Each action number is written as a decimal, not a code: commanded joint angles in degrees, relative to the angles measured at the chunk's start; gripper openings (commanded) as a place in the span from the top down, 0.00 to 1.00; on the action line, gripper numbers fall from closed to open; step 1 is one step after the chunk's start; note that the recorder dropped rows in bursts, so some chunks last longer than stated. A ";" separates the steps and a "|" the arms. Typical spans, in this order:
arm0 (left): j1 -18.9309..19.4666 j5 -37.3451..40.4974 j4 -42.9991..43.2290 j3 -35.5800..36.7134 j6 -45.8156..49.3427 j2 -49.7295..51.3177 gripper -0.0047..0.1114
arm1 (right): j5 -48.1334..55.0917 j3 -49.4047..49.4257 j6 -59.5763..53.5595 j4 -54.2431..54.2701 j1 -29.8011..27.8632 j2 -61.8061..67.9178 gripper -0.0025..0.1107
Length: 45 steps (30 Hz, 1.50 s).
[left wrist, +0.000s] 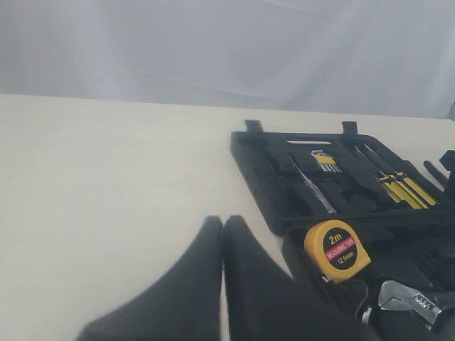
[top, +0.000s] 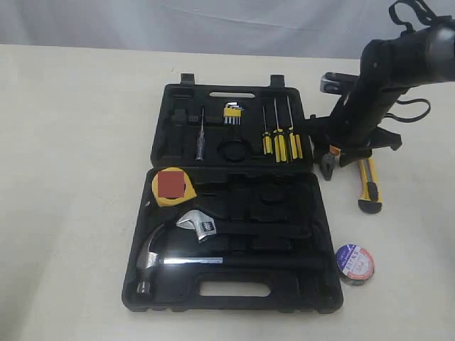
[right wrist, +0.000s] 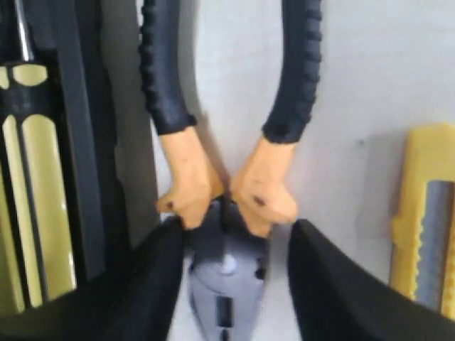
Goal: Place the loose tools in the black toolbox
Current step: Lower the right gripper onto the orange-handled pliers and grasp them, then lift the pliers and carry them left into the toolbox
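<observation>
The right gripper [right wrist: 238,229] holds its fingers apart on both sides of the head of the pliers [right wrist: 252,195]; the left gripper [left wrist: 222,226] has its fingers together, empty. The black toolbox [top: 313,284] lies open in the middle of the table [top: 71,177]. The pliers and the utility knife [top: 370,185] lie beside it toward the right edge. The tape measure [top: 173,186] sits inside the toolbox. The tape roll [top: 355,263] lies toward the near right corner.
</observation>
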 commanded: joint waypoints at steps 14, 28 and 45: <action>-0.26 0.18 -0.47 -0.30 0.02 0.23 0.96 | -0.87 0.17 -3.15 -1.27 -0.27 -1.42 0.98; -0.26 0.18 -0.47 -0.30 0.02 0.23 0.96 | 15.90 0.29 -6.16 3.28 -0.27 -14.22 0.98; -0.26 0.18 -0.47 -0.30 0.02 0.23 0.96 | 15.62 6.47 -2.84 8.46 14.81 -19.68 0.98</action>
